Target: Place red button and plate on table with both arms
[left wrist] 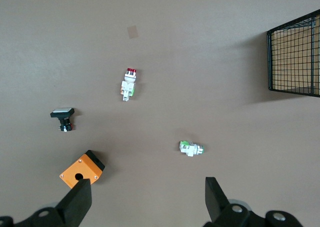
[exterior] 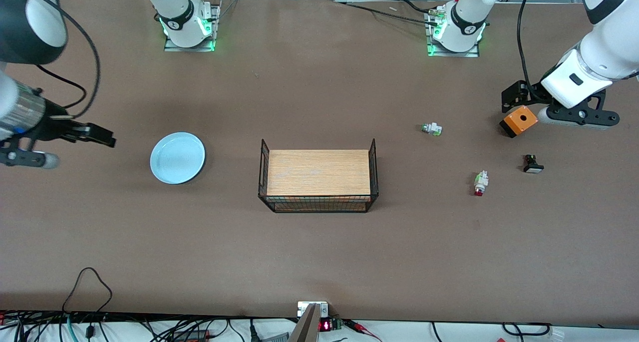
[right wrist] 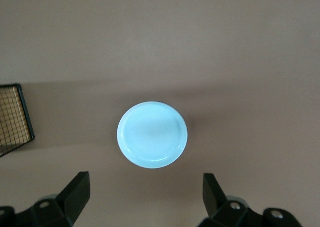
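The left gripper (left wrist: 145, 199) hangs with its black fingers spread wide and nothing between them, up in the air over the table's (exterior: 319, 252) left-arm end, above a boxy orange switch housing (exterior: 519, 120) with a black base and a round hole in its top face. The right gripper (right wrist: 145, 197) is likewise wide apart and empty, held over the right-arm end of the matte brown tabletop, just beside the plate (exterior: 177, 158). That plate is a round, shallow, smooth pale-blue dish with a raised rim; it lies flat on the table with nothing in it, well apart from the basket (exterior: 318, 182) toward the right arm's end. The red button (exterior: 480, 183) is a small whitish plastic body with a red cap at its end nearer the front camera; it lies on its side on the bare table toward the left arm's end, nearer the front camera than the green-tipped button (exterior: 432, 129), which also lies on its side. A black-and-white button (exterior: 532, 164) with a flat pale cap sits near the red one, closer to the table's end. In the middle stands the rectangular black wire basket, its mesh walls holding a light wooden board (exterior: 318, 172) with visible grain that fills it.
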